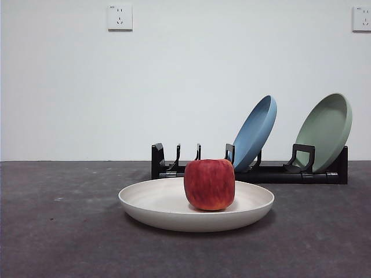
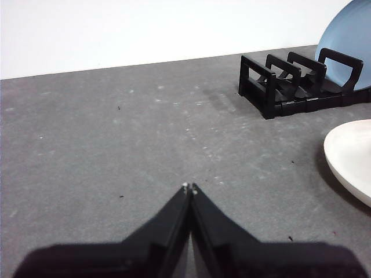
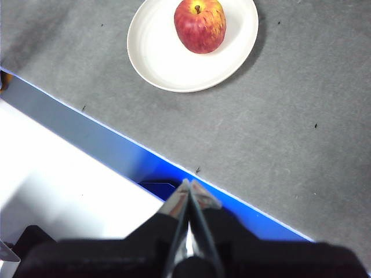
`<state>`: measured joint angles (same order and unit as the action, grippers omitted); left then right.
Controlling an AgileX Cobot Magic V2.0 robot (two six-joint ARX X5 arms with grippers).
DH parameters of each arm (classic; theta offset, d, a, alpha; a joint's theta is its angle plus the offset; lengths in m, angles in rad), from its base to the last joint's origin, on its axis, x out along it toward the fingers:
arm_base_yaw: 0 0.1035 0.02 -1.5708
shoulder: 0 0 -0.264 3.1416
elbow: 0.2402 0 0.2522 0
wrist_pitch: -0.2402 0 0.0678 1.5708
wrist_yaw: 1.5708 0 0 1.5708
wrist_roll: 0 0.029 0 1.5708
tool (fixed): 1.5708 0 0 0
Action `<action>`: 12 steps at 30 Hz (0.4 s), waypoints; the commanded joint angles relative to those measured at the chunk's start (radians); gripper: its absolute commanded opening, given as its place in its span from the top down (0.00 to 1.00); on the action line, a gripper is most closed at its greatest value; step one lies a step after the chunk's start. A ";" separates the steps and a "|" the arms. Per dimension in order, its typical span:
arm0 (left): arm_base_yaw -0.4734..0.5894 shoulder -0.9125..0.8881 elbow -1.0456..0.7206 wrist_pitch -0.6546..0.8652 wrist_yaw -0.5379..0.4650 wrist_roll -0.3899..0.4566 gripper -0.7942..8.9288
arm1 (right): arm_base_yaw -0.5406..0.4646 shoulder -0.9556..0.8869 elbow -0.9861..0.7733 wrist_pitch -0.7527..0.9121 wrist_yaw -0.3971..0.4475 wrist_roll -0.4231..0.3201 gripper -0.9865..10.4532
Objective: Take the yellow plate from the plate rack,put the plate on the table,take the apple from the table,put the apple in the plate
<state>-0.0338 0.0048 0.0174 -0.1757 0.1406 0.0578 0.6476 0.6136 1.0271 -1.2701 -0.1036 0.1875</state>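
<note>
Grey table (image 3: 301, 116) w/ white wall behind. Right gripper (image 3: 189, 184) is hovering at table edge, jaws closed, empty; left gripper (image 2: 189, 187) likewise. Well ahead, apple (image 3: 200, 24) is sitting in yellow plate (image 3: 168, 63). Apple prob. firm, smooth; grip its sides.

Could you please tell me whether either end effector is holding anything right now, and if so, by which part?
Nothing is held. The left end effector and the right end effector are both shut on nothing; the apple sits in the yellow plate.
</note>
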 commanded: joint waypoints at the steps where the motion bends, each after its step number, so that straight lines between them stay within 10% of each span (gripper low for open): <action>1: 0.003 -0.003 -0.014 0.002 -0.005 -0.011 0.92 | 0.002 -0.003 -0.003 0.005 0.002 0.006 0.91; 12: 0.003 -0.003 -0.014 0.002 -0.005 -0.011 0.92 | -0.144 -0.060 -0.036 0.221 0.045 -0.135 0.91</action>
<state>-0.0338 0.0048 0.0174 -0.1757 0.1402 0.0570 0.5346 0.5701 1.0092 -1.1072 -0.0566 0.1070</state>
